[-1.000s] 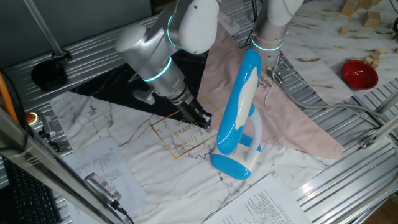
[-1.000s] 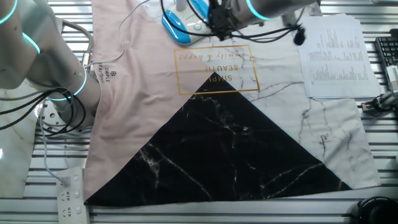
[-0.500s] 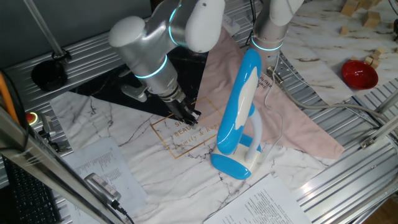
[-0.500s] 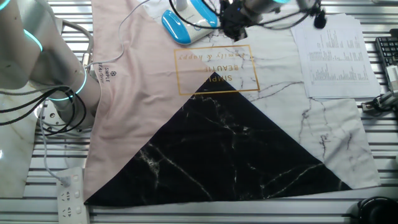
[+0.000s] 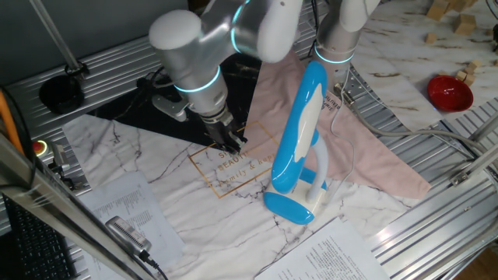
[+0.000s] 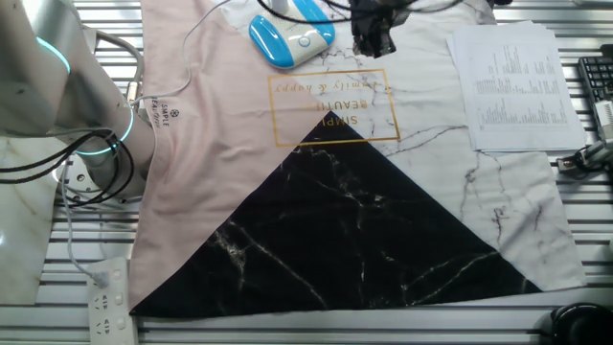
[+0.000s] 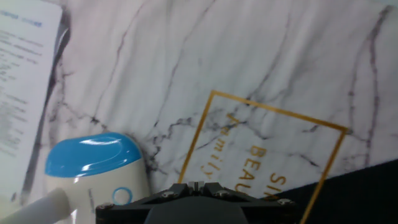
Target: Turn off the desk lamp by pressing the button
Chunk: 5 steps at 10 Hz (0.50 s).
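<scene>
The lamp (image 5: 299,140) stands on the desk (image 5: 156,202), its long head nearly upright; the fingers (image 5: 231,143) are closed.

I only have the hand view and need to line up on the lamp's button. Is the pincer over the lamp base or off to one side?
Observer: Off to one side. In the other fixed view, the pincer is beside the desk lamp's base, near the gold-framed print.
Operator: Where is the lamp head?
Observer: One fixed view shows the lamp head standing steeply upright above the base, apart from the pincer.
Operator: Any cord to avoid?
Observer: A white cable runs from the lamp across the pink cloth, on the side away from the pincer.
</scene>
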Tool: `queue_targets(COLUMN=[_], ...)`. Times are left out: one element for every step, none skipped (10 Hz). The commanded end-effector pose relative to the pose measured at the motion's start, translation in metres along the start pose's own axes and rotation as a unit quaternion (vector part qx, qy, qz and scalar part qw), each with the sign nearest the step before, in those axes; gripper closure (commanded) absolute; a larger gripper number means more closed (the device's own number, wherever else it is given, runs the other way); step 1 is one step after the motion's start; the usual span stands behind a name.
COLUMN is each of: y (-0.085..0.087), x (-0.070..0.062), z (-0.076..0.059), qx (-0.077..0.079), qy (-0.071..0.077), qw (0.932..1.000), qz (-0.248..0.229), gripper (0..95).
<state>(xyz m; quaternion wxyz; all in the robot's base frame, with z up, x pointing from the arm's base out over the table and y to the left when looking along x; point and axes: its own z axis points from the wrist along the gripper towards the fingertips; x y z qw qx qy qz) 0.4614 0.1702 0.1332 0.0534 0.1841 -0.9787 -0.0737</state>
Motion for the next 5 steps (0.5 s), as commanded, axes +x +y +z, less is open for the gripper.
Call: queue_targets(y=[-0.0021, -0.0021, -0.0021, -0.0021, -0.0021], x=[-0.0026, -0.0026, -0.0028, -0.0028, -0.0028], z=[-0.0021, -0.0022, -0.0021, -0.0021, -0.002], qx=[0.007, 0.007, 0.007, 0.007, 0.007], qy=[0.007, 0.006, 0.006, 0.006, 0.006], qw=[0.9989, 0.9983, 0.9976, 0.9967, 0.9964], qz=[0.045, 0.058, 0.068, 0.08, 0.084], gripper=[95.0, 95.0, 95.0, 95.0, 95.0])
